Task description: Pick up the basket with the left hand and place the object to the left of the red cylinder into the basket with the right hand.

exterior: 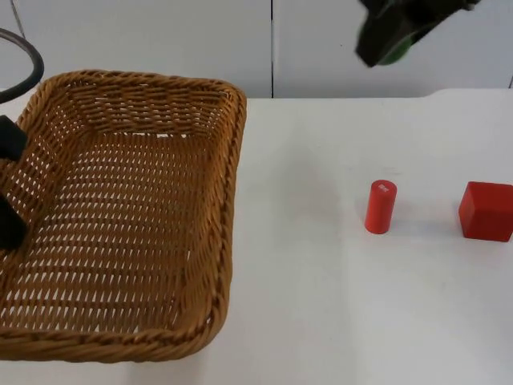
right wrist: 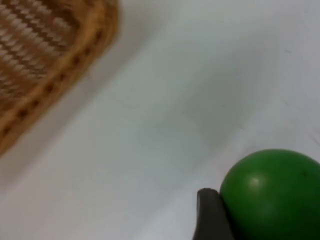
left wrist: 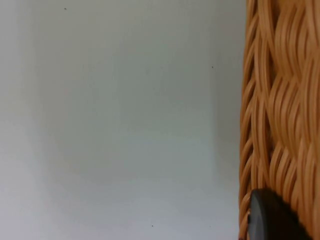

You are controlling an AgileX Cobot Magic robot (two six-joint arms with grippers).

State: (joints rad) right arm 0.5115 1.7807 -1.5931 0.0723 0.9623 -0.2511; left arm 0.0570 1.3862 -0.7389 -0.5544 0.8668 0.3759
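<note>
1. My left gripper (exterior: 10, 188) was clamped on the wicker basket (exterior: 120, 208), gripping the rim on the side farthest from the red cylinder (exterior: 380, 207). From the left wrist, the woven wall ran right past my fingertip (left wrist: 272, 217), so I'd say the basket was held.
2. My right gripper (exterior: 383, 42) was up high by the grey partition wall (exterior: 160, 32), back behind the red cylinder, closed on a green ball (right wrist: 272, 192). In the right wrist view, the ball sat snug against my fingertip (right wrist: 210, 215).
3. The relation that mattered: the basket lay off to the left of my right gripper, across bare white table (exterior: 321, 305), with its long axis running front to back. So the ball needed carrying leftward, over the near rim, then dropped.
4. The red cylinder stood upright, with a red cube (exterior: 486, 211) nearby on its right. Neither was in the carry path, as far as I could judge.
</note>
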